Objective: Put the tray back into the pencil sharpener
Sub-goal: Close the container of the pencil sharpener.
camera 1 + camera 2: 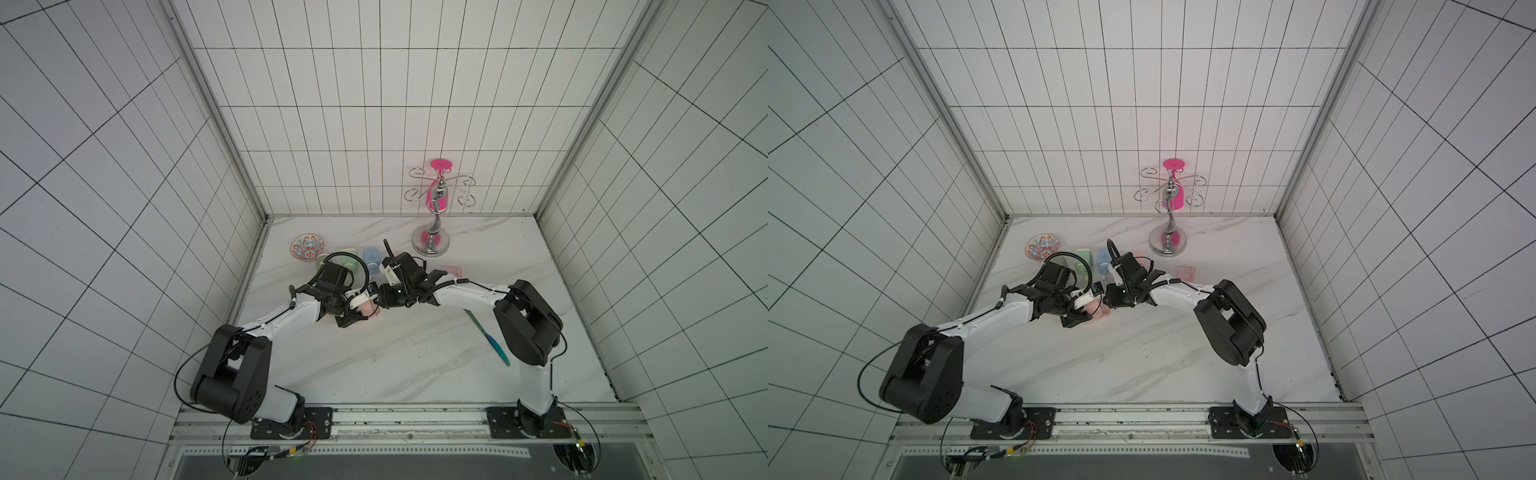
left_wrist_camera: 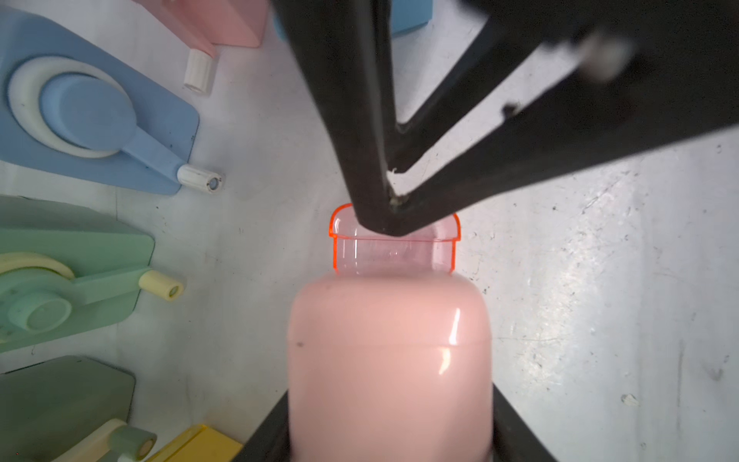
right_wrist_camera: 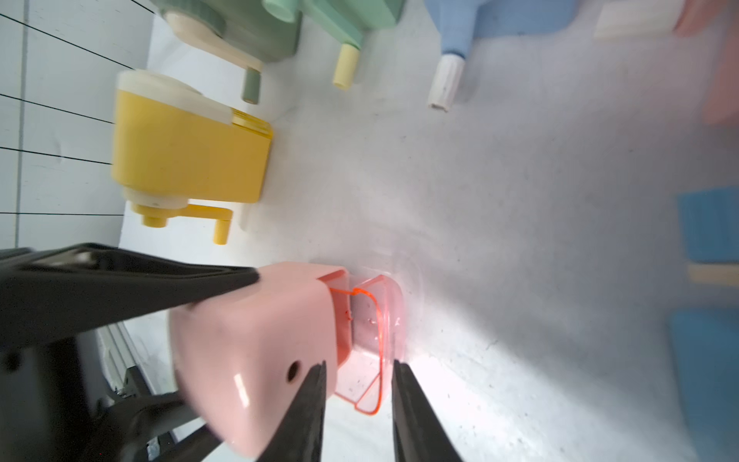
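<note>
My left gripper (image 2: 390,432) is shut on the pink pencil sharpener (image 2: 388,360), one finger on each side of its body, low over the table. The clear pink tray (image 2: 394,256) sits partly inside the sharpener's end, and its front part still sticks out. In the right wrist view my right gripper (image 3: 358,364) is a little open. It straddles the front wall of the tray (image 3: 366,320), one finger on the side of the sharpener (image 3: 256,340) and one outside. In both top views the two grippers meet mid-table around the sharpener (image 1: 368,309) (image 1: 1090,309).
Blue (image 2: 80,112), mint (image 2: 60,280), dark green (image 2: 52,400) and yellow (image 3: 184,156) sharpeners lie close beside the work spot. A loose pink tray (image 1: 453,271), a patterned bowl (image 1: 307,248), a chrome stand (image 1: 432,245) and a teal stick (image 1: 490,336) are also on the table.
</note>
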`<state>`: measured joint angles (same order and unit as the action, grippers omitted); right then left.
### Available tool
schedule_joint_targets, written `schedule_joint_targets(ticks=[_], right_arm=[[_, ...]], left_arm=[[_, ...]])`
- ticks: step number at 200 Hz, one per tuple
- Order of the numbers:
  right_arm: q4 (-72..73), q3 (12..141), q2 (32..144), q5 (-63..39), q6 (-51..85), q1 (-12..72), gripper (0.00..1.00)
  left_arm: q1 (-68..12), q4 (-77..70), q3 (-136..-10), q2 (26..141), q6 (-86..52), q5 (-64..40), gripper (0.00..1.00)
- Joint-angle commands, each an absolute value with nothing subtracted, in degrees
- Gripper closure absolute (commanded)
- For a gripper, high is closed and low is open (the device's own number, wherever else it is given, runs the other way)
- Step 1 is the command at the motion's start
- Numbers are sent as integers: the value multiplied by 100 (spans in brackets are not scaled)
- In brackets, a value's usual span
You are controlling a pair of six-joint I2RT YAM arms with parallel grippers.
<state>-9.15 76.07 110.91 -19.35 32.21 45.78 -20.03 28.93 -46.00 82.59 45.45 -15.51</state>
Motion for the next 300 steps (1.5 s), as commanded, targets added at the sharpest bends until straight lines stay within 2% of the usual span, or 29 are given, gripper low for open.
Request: schedule_joint_targets(ticks=[1, 61, 153, 240, 273, 300], right_arm=[[-946, 7426, 10880, -1504, 3044, 4598, 71], [-1143, 7584, 11332, -1112, 2857, 4693, 80], [-854, 7831, 11839, -2003, 2991, 4886, 85], [-417, 7813, 11962, -2643, 3274, 4890, 85], [-404, 7713, 11834, -2512, 3302, 4883, 84], [-281, 7342, 11431, -1805, 3442, 4878, 82]], left_arm=[[-2032, 2735, -4487, 8040, 4577, -1661, 62], [-2048, 2540, -4308, 7935, 4482, -1640, 64], [-2074, 2602, -4386, 8058, 4451, -1578, 68], [-2074, 2628, -4433, 8149, 4395, -1595, 70], [-2074, 2600, -4456, 8141, 4327, -1551, 72], [-2079, 2604, -4512, 8148, 4093, -1358, 74]])
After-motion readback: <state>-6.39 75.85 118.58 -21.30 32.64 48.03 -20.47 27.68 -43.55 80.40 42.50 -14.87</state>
